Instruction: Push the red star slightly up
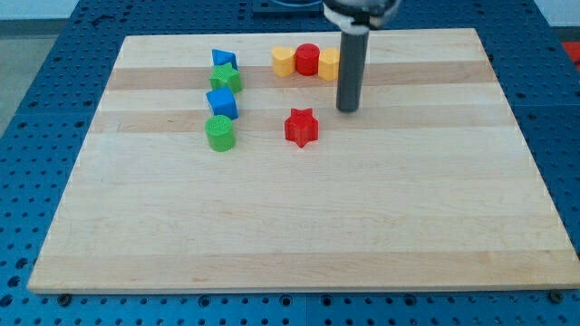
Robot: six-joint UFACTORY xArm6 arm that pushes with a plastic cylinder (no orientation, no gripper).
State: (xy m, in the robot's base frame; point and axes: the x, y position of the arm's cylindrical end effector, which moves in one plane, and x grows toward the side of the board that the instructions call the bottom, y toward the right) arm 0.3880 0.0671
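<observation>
The red star (301,127) lies on the wooden board (299,226), a little above the middle. My tip (347,110) rests on the board to the star's upper right, apart from it by a small gap. The rod rises straight up from there and hides part of a yellow block (328,64).
A yellow block (284,61) and a red cylinder (307,59) sit in a row with the part-hidden yellow block near the view's top. A column at the left holds a blue triangle (223,59), a green star (226,79), a blue cube (222,102) and a green cylinder (219,132).
</observation>
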